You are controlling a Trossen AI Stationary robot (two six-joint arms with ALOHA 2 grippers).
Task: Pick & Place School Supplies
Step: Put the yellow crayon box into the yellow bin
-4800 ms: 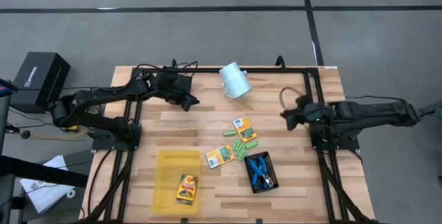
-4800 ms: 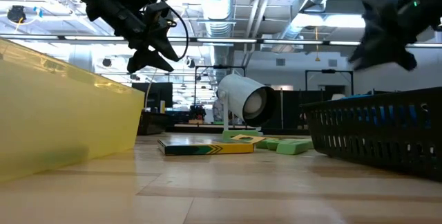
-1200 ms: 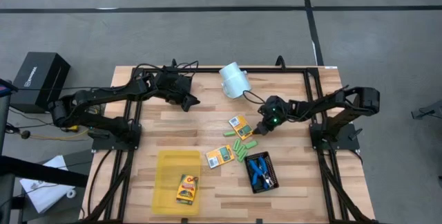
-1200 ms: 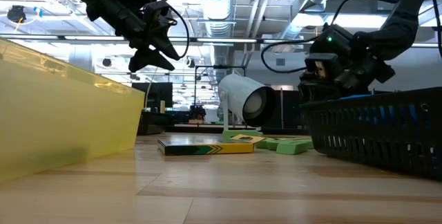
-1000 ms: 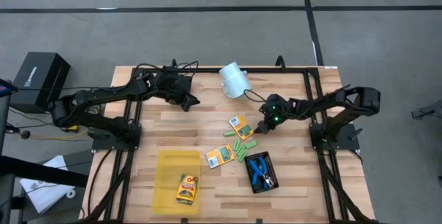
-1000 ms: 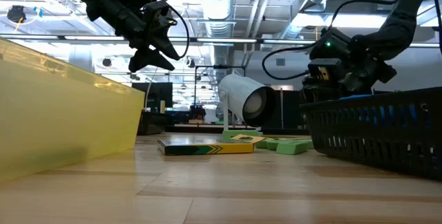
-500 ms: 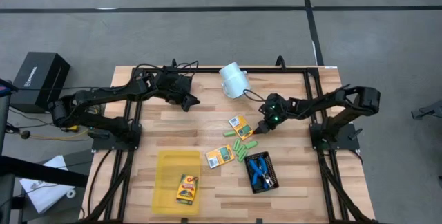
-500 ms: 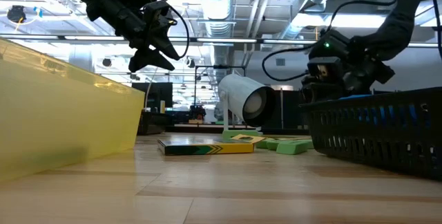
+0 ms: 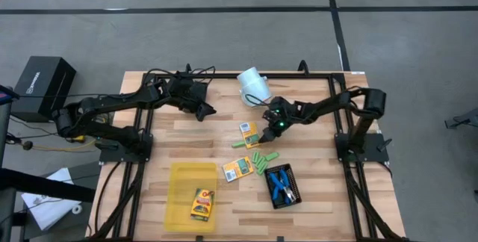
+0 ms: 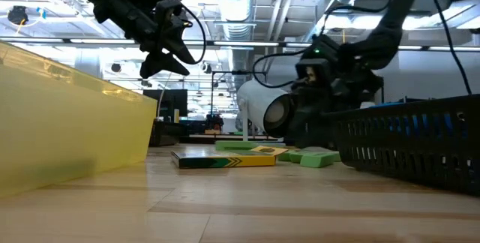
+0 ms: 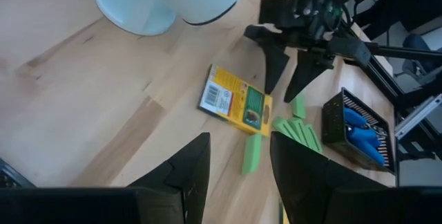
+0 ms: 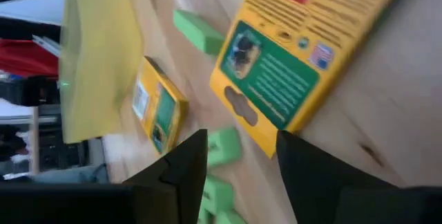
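One orange-yellow box lies flat on the table below the tipped white cup. A second box lies nearer, and a third sits in the yellow tray. Light-green pieces lie between them, one apart by the first box. Blue-handled pliers rest in the black mesh tray. My right gripper is open and low at the first box's right edge. My left gripper hovers open over the far left of the table. My right gripper has the tip of one open finger at the right-hand edge of the orange-yellow box, slanting down from the table's right. The other finger stands clear beside it. The box lies flat on the table.
The white cup lies on its side near the far edge. The black mesh tray stands near the right of the supplies, and the yellow tray near the left. Bare wood lies between my left gripper and the box. Black frame rails run along both table sides.
My right gripper has moved toward the table's left and sunk lower, staying open. The orange-yellow box below the cup has slid a little to the left along the table, and so has the single green piece beside it.
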